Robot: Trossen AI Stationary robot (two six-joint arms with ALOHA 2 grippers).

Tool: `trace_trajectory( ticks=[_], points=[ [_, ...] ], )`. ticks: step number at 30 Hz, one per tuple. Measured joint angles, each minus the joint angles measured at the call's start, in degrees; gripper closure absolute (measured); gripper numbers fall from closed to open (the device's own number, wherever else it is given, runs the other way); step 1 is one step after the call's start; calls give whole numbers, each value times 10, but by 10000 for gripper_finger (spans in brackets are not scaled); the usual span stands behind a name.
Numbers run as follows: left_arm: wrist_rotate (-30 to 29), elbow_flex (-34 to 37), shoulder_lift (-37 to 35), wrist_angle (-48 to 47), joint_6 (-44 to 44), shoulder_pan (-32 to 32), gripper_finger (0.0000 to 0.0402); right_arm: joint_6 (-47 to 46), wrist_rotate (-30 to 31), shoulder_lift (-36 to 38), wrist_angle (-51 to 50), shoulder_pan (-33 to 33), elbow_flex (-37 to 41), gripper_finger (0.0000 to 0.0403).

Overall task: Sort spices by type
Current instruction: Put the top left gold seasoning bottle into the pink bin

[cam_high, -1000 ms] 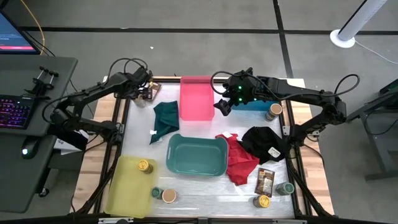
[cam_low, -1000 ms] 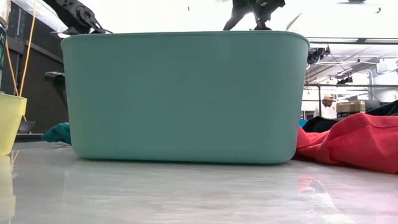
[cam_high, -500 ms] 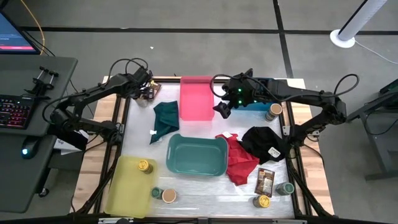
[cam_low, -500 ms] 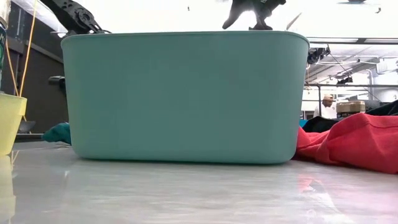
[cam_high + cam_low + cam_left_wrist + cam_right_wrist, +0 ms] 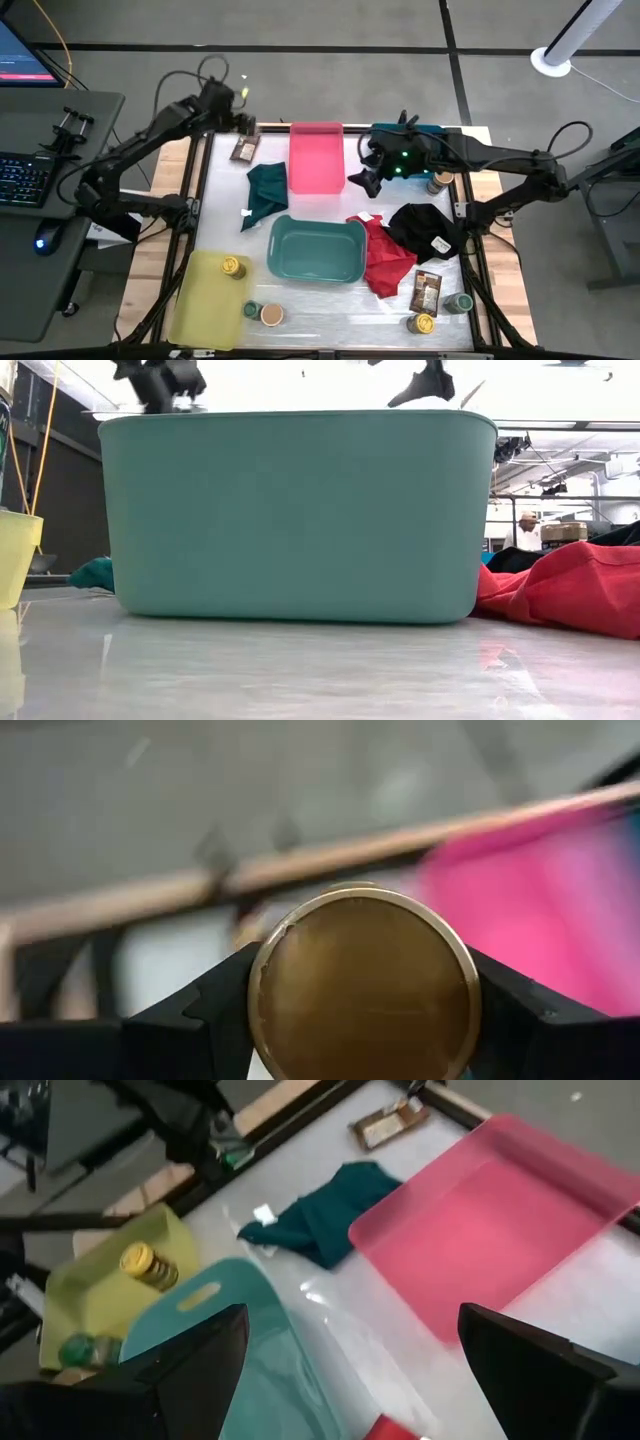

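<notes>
The left pincer (image 5: pixel 365 1020) is closed on a jar with a tan lid (image 5: pixel 364 985), its dark fingers (image 5: pixel 200 1015) pressing the lid's two sides; it is raised beyond the pink bin's (image 5: pixel 316 158) far left corner. A flat brown packet (image 5: pixel 243 149) lies on the table (image 5: pixel 230 205) just left of the pink bin. The right pincer (image 5: pixel 372 178) hangs open and empty just right of the pink bin.

Nearer than the pink bin stands the teal bin (image 5: pixel 316 250), with a dark green cloth (image 5: pixel 266 192) between them to the left. In the yellow bin (image 5: pixel 208 296) sits a yellow-lidded jar (image 5: pixel 232 266). Beside that bin stand a green-lidded jar (image 5: pixel 251 311) and a tan-lidded one (image 5: pixel 270 315). Far right of the pink bin, past the red cloth (image 5: pixel 384 255) and black cloth (image 5: pixel 428 230), lie a second packet (image 5: pixel 427 291) and more jars (image 5: pixel 440 312).
</notes>
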State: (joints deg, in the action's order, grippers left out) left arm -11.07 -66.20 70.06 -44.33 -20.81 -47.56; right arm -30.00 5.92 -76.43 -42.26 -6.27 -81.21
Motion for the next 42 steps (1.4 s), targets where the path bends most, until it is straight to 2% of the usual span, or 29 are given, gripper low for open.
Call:
trace_trajectory(
  ticks=[5, 12, 19, 21, 25, 30, 37, 42],
  points=[
    [0, -98, 60, 10, 67, 67, 166, -22, 29, 12, -1, 3, 0, 48],
    [2, -187, 200, 17, 201, 150, 166, -39, 45, 7, 3, 3, -1, 48],
    [-15, -231, 322, 26, 341, 161, 166, -61, 61, 7, 4, 3, -1, 48],
    [-37, -232, 348, 31, 379, 157, 166, -62, 61, 7, 6, 3, -1, 48],
    [-34, -234, 386, 37, 440, 145, 166, -71, 62, 7, 16, 3, -1, 48],
    [-19, -234, 418, 36, 449, 136, 166, -76, 73, 7, 18, 3, -1, 48],
    [-7, -234, 420, 58, 450, 136, 122, -76, 74, 7, 19, 3, -1, 48],
    [-6, -234, 418, 56, 437, 134, 115, -76, 73, 7, 19, 3, -1, 48]
  ],
)
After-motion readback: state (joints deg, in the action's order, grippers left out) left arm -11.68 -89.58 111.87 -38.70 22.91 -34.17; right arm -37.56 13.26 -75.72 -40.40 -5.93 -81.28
